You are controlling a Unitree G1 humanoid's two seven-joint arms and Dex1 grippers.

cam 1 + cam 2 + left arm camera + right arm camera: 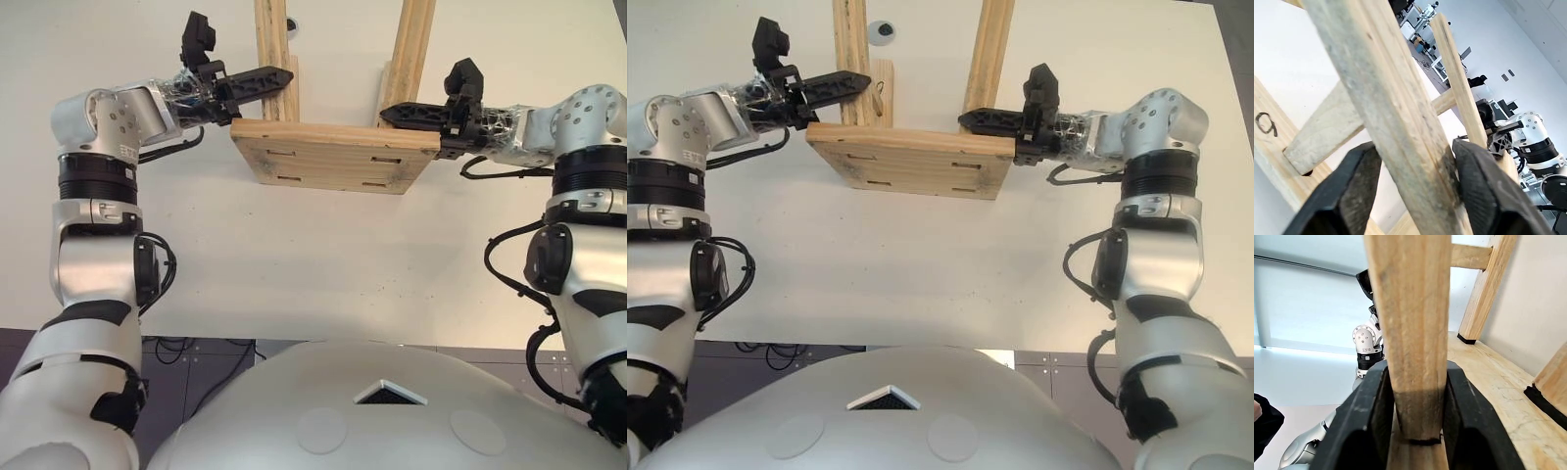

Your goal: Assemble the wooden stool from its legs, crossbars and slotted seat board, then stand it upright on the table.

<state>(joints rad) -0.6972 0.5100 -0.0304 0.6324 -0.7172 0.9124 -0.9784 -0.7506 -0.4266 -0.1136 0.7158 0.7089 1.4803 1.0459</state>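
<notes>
Since the legs already sit in the slotted seat board [333,155] and a crossbar [1327,129] joins them, the building looks finished, and the step in hand is most likely the last one: standing the stool upright. The stool lies tipped over in the far half of the bench [294,284], its seat face turned toward the near edge and its legs running off toward the far edge. Whether the board's lower edge rests on the bench or hangs just above it cannot be told. The left gripper [279,78] is clamped on the left leg [272,39] just beyond the seat board, with both dark fingers [1354,196] pressed flat against opposite sides of the wood. The right gripper [392,115] is clamped on the right leg [411,44] at about the same height, its fingers [1369,421] squeezing the leg with no gap on either side. The next move probably calls for both arms to turn the stool together, swinging the leg ends down toward the bench while the seat rises, at an even pace so that no joint is pulled loose. Both grips should hold until all the feet are down.
</notes>
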